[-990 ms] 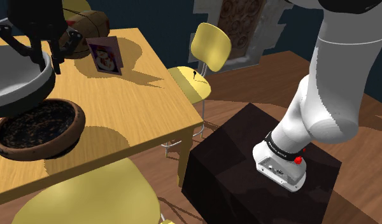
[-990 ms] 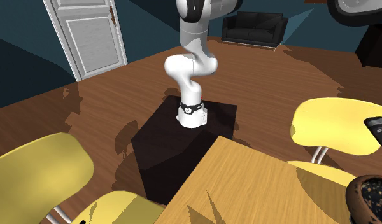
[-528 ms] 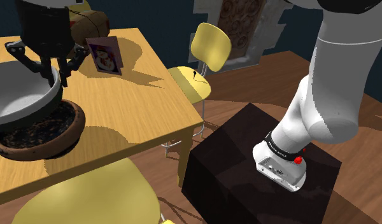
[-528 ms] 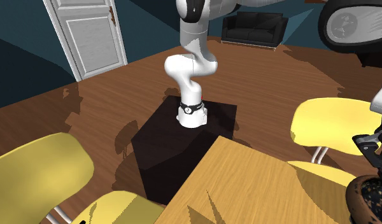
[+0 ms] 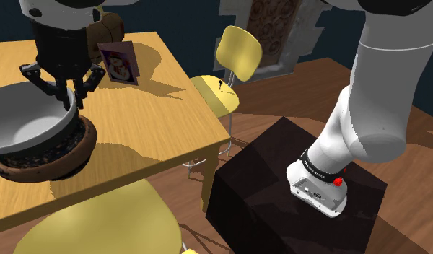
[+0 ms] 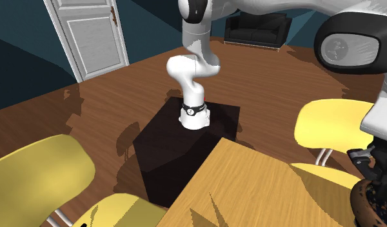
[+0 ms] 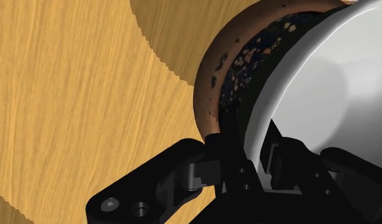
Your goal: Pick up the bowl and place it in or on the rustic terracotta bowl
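Wooden table (image 5: 154, 108), jaws clasping grey bowl (image 5: 27, 128)

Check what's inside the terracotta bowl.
The grey bowl is just above the terracotta bowl, rim clasped by the gripper. Its dark speckled wall shows; its floor is covered.

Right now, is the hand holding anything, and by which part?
Yes: the hand holds the pale grey bowl by its rim, one finger inside, one outside, right at the brown bowl.

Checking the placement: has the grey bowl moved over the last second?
Yes. In the shoulder view the grey bowl, held by the tool, has moved down and to the right, over the brown bowl, which stayed put.
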Controlling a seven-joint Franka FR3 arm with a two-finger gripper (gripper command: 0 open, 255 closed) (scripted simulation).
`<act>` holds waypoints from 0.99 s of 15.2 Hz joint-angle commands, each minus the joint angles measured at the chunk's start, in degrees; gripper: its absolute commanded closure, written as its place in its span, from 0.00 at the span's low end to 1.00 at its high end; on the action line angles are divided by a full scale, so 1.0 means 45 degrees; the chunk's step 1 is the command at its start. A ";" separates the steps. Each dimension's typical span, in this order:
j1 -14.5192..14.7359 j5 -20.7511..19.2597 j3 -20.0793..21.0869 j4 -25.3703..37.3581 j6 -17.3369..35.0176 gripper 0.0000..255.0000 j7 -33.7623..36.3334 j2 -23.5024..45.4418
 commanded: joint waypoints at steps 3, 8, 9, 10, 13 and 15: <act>0.0008 -0.0004 0.0002 -0.0002 0.0025 1.00 0.0007 0.0006; 0.0008 -0.0004 0.0002 -0.0004 0.0025 0.00 0.0008 0.0004; 0.0008 -0.0004 0.0002 -0.0004 0.0025 0.00 0.0008 0.0004; 0.0008 -0.0004 0.0002 -0.0004 0.0025 0.00 0.0008 0.0004; -0.0188 0.0138 0.0004 0.0606 -0.1045 0.00 -0.0064 -0.0449; -0.0234 0.0169 0.0000 0.0799 -0.1336 0.00 -0.0078 -0.0546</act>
